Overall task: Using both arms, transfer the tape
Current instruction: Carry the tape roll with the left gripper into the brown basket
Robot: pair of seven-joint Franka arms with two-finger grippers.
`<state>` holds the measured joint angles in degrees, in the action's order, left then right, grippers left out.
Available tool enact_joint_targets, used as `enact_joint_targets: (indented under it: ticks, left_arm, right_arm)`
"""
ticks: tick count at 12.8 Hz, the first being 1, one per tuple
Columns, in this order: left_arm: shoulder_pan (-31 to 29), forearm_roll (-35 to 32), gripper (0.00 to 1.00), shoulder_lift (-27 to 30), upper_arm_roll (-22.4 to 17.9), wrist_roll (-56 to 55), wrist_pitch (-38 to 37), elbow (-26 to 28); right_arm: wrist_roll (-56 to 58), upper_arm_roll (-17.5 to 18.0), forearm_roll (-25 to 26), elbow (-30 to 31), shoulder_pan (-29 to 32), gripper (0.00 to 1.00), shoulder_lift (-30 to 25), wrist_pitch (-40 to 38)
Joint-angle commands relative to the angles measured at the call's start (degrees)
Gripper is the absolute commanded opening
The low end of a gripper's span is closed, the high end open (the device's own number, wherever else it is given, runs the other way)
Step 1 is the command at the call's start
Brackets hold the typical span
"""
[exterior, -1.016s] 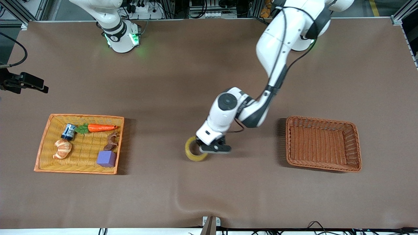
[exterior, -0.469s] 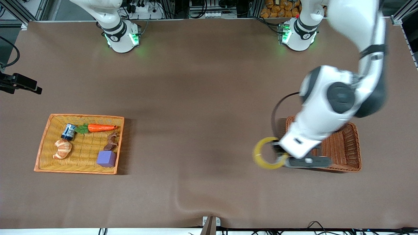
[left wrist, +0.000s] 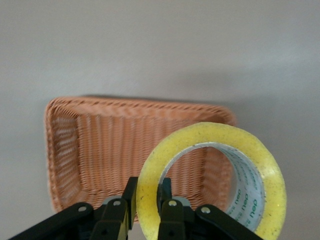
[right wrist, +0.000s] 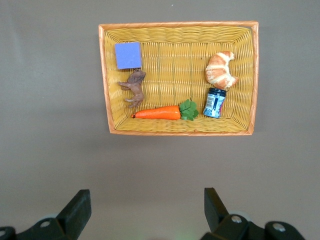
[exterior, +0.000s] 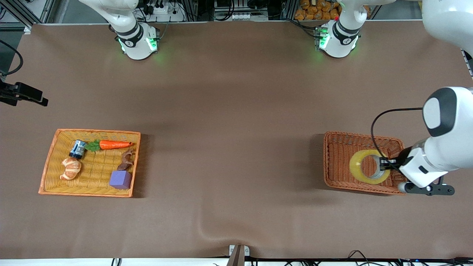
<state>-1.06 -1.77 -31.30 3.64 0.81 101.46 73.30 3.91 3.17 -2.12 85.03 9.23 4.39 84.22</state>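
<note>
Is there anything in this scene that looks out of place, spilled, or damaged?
Nothing is spilled or damaged. The left hand holds the tape flat over the brown basket. The right hand waits open above the yellow basket, whose items lie inside. Only the table cover is slightly wrinkled.

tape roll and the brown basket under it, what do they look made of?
Tape: looks like glossy, yellowish translucent plastic film wound on a grey core, probably cardboard, with green print inside. The left claw is shut on its wall.

Brown basket: woven wicker or rattan by its ribbed strands and braided rim; matte reddish-brown. Plastic imitation can't be ruled out.
</note>
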Motion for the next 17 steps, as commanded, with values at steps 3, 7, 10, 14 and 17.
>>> enact_joint_targets:
  ticks: [3, 7, 10, 14, 17]
  left_arm:
    - [-2.27, -3.77, 0.00, 2.12, 0.67, 0.68, 7.40, 8.76]
    - [-5.79, -5.79, 0.00, 1.86, 0.67, 0.68, 28.57, 23.79]
    - [-6.32, -5.79, 0.00, 1.50, 0.76, -0.02, 30.64, 25.57]
    - [-6.59, -5.53, 0.17, 2.21, 0.93, -0.72, 28.98, 28.30]
    - [-5.97, -5.09, 1.00, 6.85, 2.07, -4.76, 22.75, 27.69]
  right_arm:
    - [-2.85, -4.30, -0.43, 1.72, -5.78, 1.00, -1.93, 0.42]
    - [-2.86, -8.44, -0.43, 1.63, -9.06, 1.00, -1.93, 0.68]
    - [-2.86, -8.53, -0.43, 1.72, -8.70, 1.00, -1.76, 1.47]
    - [-2.86, -8.53, -0.52, 1.72, -8.70, 1.00, -1.67, 1.47]
    - [-2.86, -8.53, -0.52, 1.63, -8.79, 1.00, -1.67, 1.56]
